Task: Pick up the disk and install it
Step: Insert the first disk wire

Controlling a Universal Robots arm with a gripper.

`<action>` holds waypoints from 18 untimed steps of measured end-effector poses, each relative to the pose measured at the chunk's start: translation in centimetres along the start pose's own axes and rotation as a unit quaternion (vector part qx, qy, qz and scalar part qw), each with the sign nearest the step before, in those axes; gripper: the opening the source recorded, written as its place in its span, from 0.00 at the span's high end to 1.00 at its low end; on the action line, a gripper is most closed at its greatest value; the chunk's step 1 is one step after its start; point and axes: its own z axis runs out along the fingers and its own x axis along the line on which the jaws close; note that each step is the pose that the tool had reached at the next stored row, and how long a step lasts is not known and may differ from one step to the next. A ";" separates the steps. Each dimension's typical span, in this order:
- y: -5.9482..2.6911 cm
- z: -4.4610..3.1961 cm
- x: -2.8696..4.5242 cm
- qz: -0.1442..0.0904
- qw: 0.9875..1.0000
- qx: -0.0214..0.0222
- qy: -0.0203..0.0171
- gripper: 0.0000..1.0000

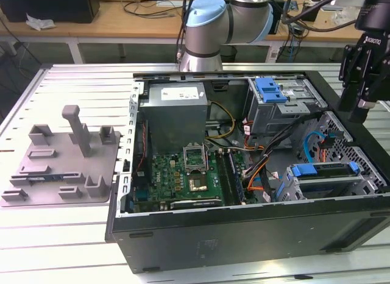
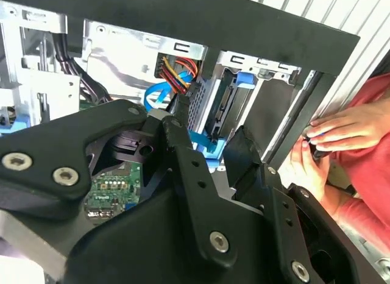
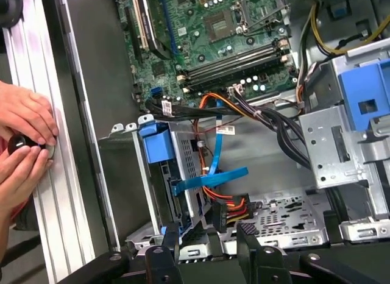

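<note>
Open PC case [image 1: 244,235] on a slatted table [image 1: 73,77]; motherboard [image 1: 183,174] lies mid-case. The disk [image 1: 326,169] sits edge-on in the drive cage [image 1: 365,180] at the case's near corner, on the exterior view's right. Its blue carrier frame and one thin edge show [image 3: 161,147]; the rest is hidden by cage metal. A blue cable [image 3: 210,177] crosses just beside it.

The gripper [image 1: 359,113] hangs above the case's edge on the exterior view's right, away from that cage and apart from the disk. In the first wrist view its two fingers [image 3: 170,238] stand apart w/ nothing between them, bases cut off by the frame edge. The arm [image 1: 207,28] is cut off at the frame's top.

A person's hands [image 3: 24,144] rest on the table just outside the case wall, around a small dark item that is too covered to identify. A grey fixture plate [image 1: 61,162] lies on the table beside the case, on the exterior view's left.
</note>
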 end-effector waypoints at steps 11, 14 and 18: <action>0.54 0.24 -2.51 0.006 1.000 0.004 0.018 0.50; 0.50 0.51 -2.61 -0.004 1.000 -0.007 0.022 0.50; 0.14 0.94 -2.84 -0.013 0.999 -0.013 0.028 0.50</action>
